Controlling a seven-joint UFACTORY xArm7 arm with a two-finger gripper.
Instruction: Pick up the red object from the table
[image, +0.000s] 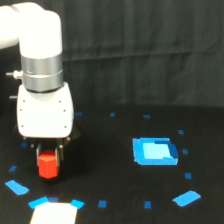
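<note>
The arm (37, 45) runs off the picture's left edge. The gripper (48, 156) fingers are dark against the black table (110, 165), so they are hard to see. The top of the red object (48, 165) is visible between the gripper fingers. A white thing (54, 214) near the bottom edge is cut off.
</note>
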